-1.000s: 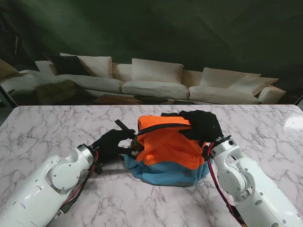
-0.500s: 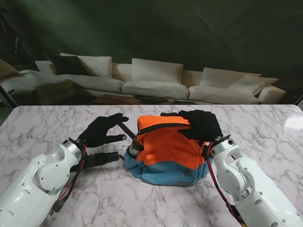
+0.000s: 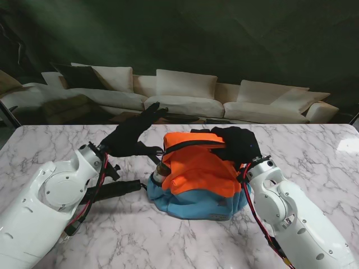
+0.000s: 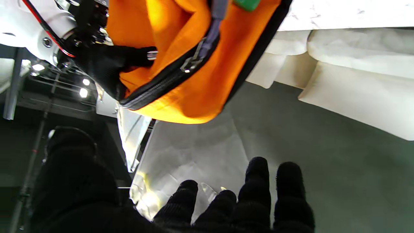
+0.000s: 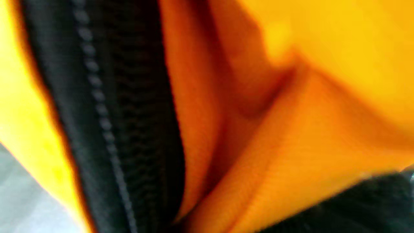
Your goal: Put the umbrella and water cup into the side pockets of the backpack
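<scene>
1. The counter (image 3: 50, 143) is marbled white, and the backpack (image 3: 199, 179) lies at its middle, orange over a blue base.
2. The backpack's left side pocket holds a round object, the cup (image 3: 161, 172) by the look of it, its top showing at the pocket mouth just beside the orange cloth.
3. The folded black umbrella lies on the counter left of the backpack; a dark strap or rod peeks out near the cup, but I cannot tell what it is.
4. The right hand (image 3: 240, 144) rests on the backpack's far right top, fingers curled onto the cloth and holding it; its wrist view shows only orange fabric and a black zip pressed close.
5. The left hand (image 3: 130, 134) hangs above the counter to the backpack's left, fingers spread wide and holding nothing, clear of the pocket.
6. My judgement: the cup step looks done and the left arm is free.
7. The next move calls for bringing the left hand to the backpack's top and checking whether the right pocket is filled, with the right hand steadying the backpack.
</scene>
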